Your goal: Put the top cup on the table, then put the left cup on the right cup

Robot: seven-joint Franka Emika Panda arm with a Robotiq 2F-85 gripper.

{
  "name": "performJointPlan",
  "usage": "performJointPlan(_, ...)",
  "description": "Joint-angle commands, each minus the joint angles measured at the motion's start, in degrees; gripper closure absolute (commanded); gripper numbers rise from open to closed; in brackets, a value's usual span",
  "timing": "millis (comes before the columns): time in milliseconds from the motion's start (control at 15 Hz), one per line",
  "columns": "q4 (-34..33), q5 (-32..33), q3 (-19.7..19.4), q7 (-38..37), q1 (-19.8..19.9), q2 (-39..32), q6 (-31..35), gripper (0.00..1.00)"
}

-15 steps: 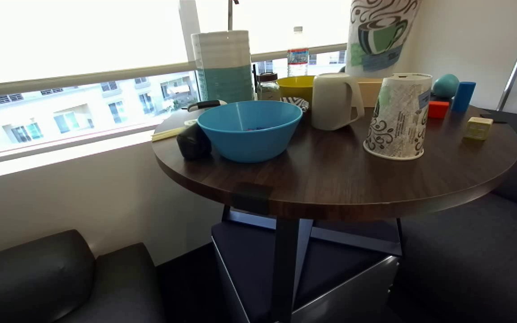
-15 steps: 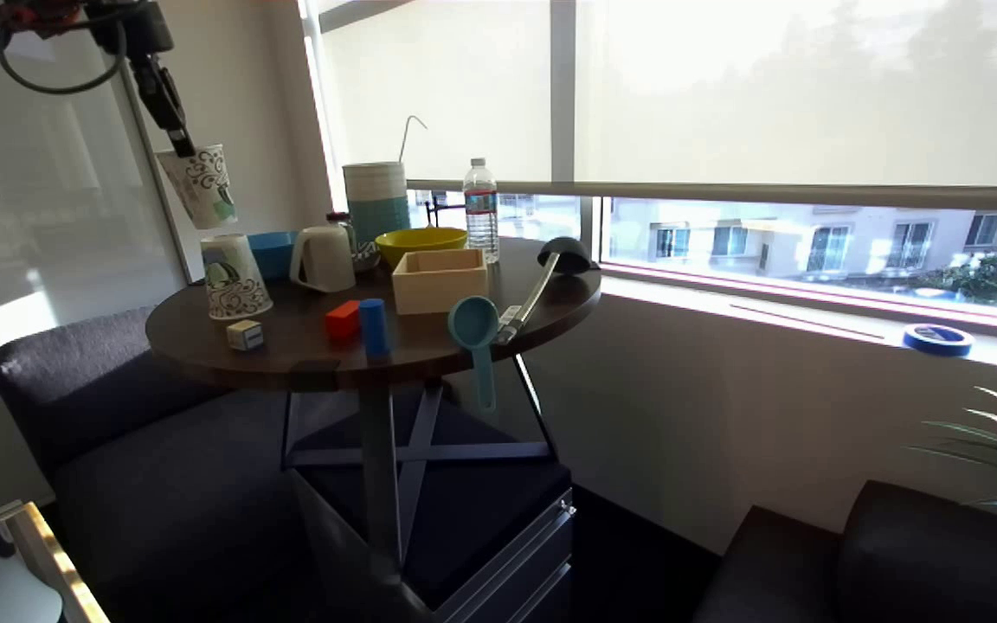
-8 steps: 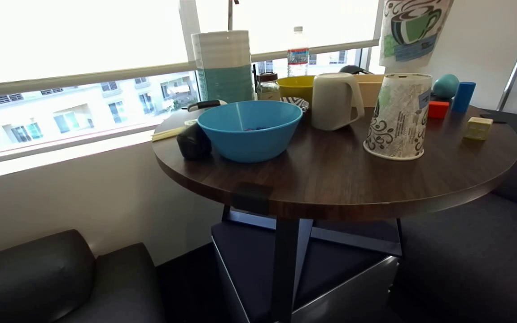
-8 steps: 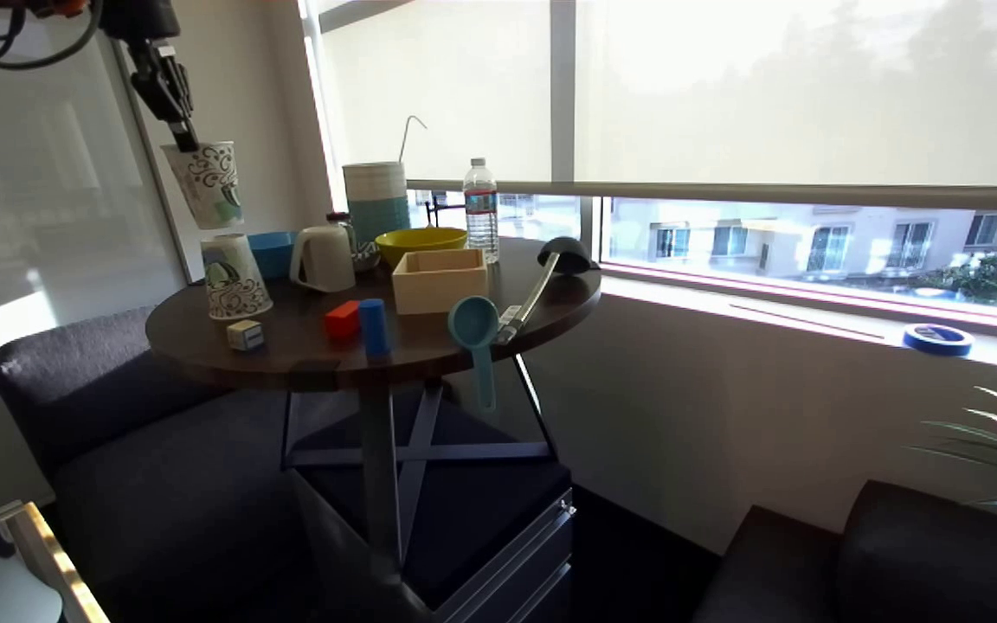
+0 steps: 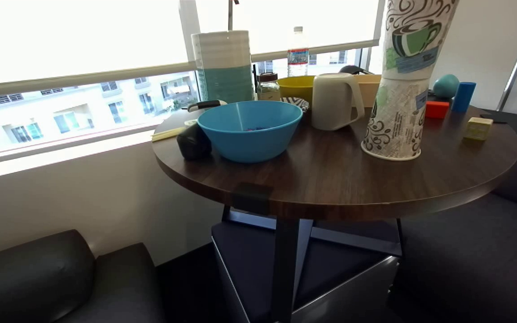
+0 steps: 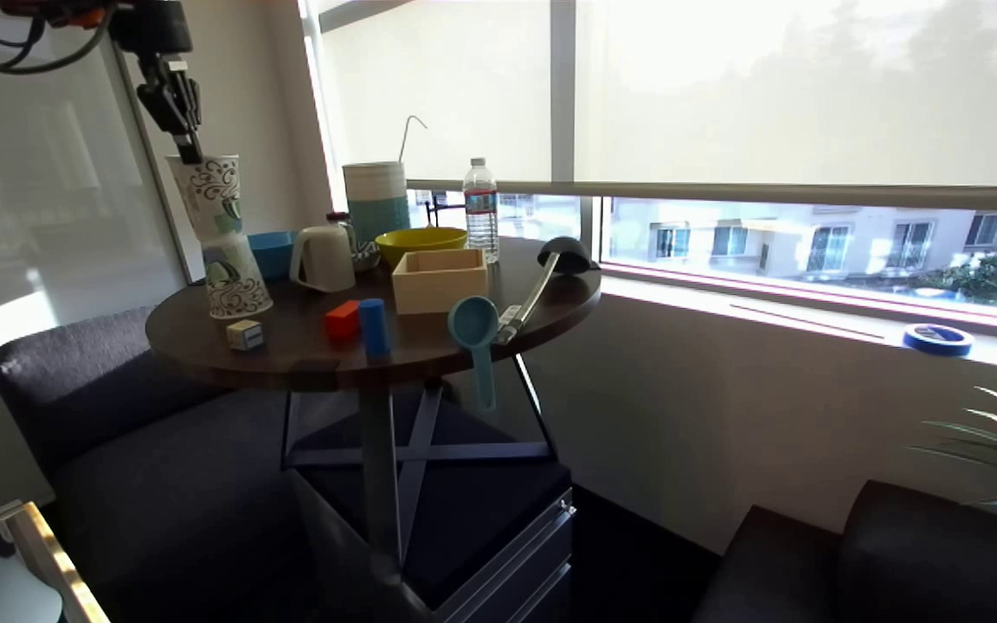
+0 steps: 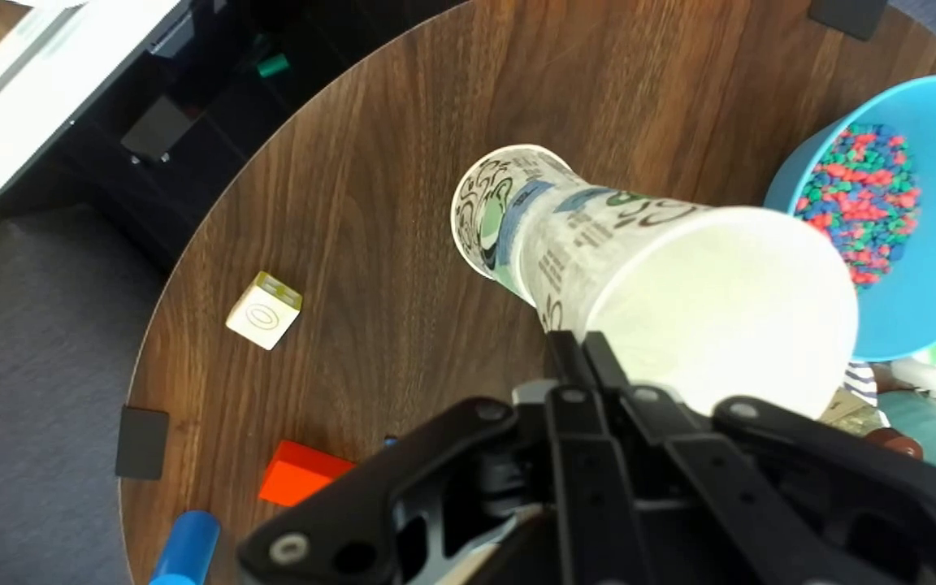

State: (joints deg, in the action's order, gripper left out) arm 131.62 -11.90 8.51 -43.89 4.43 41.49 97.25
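Note:
The right cup (image 5: pixel 395 121), with dark swirls, stands upside down on the dark round table (image 5: pixel 321 179). It also shows in the wrist view (image 7: pixel 488 215). The left cup (image 5: pixel 415 42), with a green mug picture and swirls, is mouth up, and its base touches the right cup's upturned bottom. It leans slightly in that exterior view. My gripper (image 6: pixel 191 154) is shut on the left cup's rim, one finger inside and one outside, as the wrist view shows at the fingertips (image 7: pixel 579 335). The gripper is outside the frame in an exterior view that shows both cups.
A blue bowl (image 5: pixel 251 139) with small coloured pieces and a grey-white pitcher (image 5: pixel 335 103) stand beside the cups. A small cube (image 7: pixel 265 313), red block (image 7: pixel 301 473) and blue cylinder (image 6: pixel 375 327) lie near the edge. A wooden box (image 6: pixel 438 290) stands further along.
The left cup moved sideways over the right cup, then came down until it touched it. The right cup has shifted very slightly. The gripper moved with the left cup.

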Motion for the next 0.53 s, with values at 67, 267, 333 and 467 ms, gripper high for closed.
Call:
performJointPlan(67, -1.2, 0.4, 0.5, -1.2, 0.7, -0.9, -1.7, 0.99)
performJointPlan(267, -1.5, 0.6, 0.5, -1.5, 0.7, -0.6, -1.8, 0.99)
performJointPlan(333, -1.6, 0.7, 0.5, -1.5, 0.7, -0.5, -1.7, 0.99)
performJointPlan(467, -1.9, 0.8, 0.6, -1.6, 0.7, -0.3, -1.7, 0.99)
